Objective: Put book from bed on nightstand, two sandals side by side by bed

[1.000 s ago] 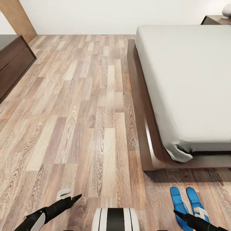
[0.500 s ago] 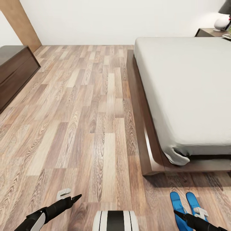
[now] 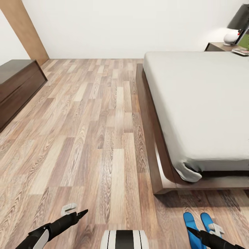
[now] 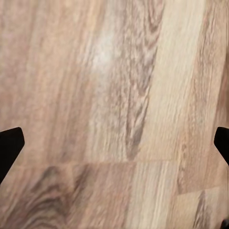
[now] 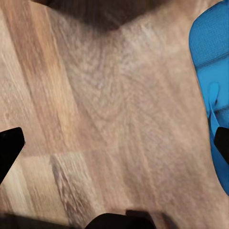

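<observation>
The bed fills the right side of the head view, an off-white mattress on a dark wooden frame. Two blue sandals lie side by side on the floor just off the bed's near corner. My right gripper hovers over them, open; one sandal lies beside its open fingers. My left gripper hangs open over bare floorboards. The nightstand stands beyond the bed's far corner. A small flat item lies on it; I cannot tell whether it is the book.
A long dark low cabinet runs along the left wall, with a tan wooden panel behind it. A lamp with a dark shade stands on the nightstand. Wide wood floor stretches between cabinet and bed. My base shows at the lower edge.
The camera has tilted upward: bed, sandals and cabinet sit lower in the picture, and the nightstand with its lamp has come further into view. Both arms keep their pose.
</observation>
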Tool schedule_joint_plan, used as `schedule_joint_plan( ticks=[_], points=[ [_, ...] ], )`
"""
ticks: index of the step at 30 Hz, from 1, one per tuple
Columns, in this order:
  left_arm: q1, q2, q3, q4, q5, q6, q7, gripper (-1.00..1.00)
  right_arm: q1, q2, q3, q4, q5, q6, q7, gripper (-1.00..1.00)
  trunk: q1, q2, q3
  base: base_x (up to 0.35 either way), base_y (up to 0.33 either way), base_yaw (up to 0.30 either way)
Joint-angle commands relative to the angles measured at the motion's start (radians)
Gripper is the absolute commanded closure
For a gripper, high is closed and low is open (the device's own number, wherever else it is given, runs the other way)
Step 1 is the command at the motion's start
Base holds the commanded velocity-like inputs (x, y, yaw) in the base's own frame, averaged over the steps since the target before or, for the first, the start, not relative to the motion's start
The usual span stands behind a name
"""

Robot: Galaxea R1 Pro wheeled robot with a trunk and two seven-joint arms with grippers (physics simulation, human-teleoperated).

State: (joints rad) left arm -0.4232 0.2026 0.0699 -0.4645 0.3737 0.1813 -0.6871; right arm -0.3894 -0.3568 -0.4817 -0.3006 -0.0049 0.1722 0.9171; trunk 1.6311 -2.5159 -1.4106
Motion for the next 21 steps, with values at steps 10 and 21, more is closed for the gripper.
schedule_joint_plan(
  ticks=[10, 21],
  points=[
    [0.000, -0.025, 0.001, 0.001, 0.007, 0.010, 0.033, -1.00, 0.000, 0.008, -0.006, 0.001, 0.002, -0.018, 0.002, -1.00, -0.005, 0.002, 0.038, 0.000, 0.000, 0.000],
    [0.000, -0.072, -0.010, 0.035, 0.002, -0.026, 0.124, -1.00, -0.001, 0.014, -0.002, 0.078, 0.005, -0.097, -0.110, -1.00, -0.010, 0.005, 0.081, 0.000, 0.000, 0.000]
  ],
)
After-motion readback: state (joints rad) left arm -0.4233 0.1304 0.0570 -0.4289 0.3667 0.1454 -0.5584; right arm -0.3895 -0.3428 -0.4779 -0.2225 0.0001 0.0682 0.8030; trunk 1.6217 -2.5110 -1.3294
